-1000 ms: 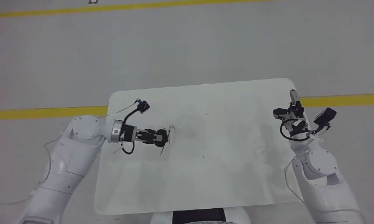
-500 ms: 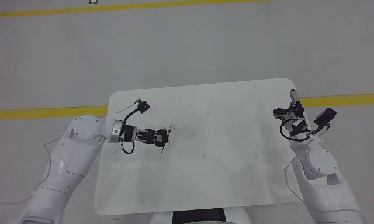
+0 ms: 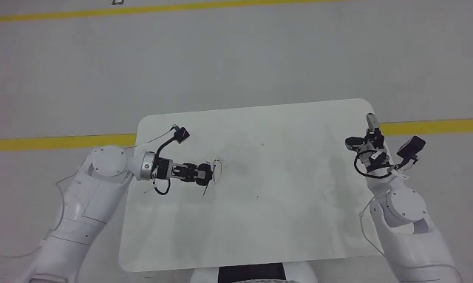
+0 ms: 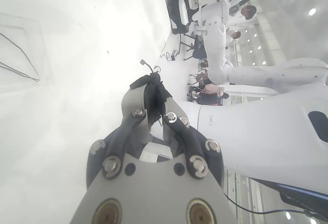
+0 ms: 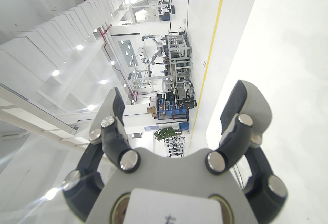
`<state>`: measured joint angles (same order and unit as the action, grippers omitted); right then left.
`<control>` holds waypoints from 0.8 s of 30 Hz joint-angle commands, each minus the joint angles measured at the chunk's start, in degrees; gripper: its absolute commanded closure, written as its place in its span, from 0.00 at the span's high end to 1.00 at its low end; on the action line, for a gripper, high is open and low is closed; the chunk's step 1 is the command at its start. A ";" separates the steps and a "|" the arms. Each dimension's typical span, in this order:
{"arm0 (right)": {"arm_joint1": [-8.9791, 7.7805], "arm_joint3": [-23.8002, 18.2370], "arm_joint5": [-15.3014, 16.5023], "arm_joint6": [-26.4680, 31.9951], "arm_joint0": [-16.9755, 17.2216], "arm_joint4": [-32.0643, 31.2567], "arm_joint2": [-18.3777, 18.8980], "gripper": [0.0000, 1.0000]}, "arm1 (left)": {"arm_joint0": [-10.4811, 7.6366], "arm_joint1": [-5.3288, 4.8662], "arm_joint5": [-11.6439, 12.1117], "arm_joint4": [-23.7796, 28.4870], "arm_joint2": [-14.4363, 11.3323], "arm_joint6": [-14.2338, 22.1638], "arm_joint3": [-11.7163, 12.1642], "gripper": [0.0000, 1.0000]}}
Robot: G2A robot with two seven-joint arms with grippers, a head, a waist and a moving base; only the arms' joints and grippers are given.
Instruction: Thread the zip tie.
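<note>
The left gripper's black pads are covering most of the zip tie, leaving one short end sticking out, while thin dark strands are running off the left wrist view's edge.

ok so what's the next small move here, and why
Probably bring the right pincer across toward the left pincer. The left one is shut on the zip tie, whose end pokes out past the fingertips. The right one is open, holds nothing, and sits at the far right edge of the table. Threading likely needs a second grip on the tie.
</note>
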<state>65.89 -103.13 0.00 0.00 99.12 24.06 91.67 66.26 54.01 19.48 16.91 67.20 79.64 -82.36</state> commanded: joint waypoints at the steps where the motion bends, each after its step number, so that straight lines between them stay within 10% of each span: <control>1: 0.00 0.00 0.00 0.00 0.00 0.00 0.00 1.00 | 0.00 0.00 0.00 0.00 0.00 0.00 0.00 0.00; 13: 0.00 0.00 0.00 0.00 0.00 0.00 0.00 1.00 | -0.59 -0.27 0.00 2.67 0.49 0.00 -1.24 0.00; 24: 0.00 0.00 0.00 0.00 0.00 0.00 0.00 1.00 | -6.19 -2.82 0.00 13.61 -3.05 0.00 1.49 0.00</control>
<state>65.89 -103.13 0.00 0.00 99.12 24.06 91.67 60.70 51.48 19.48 29.98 64.73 79.64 -81.37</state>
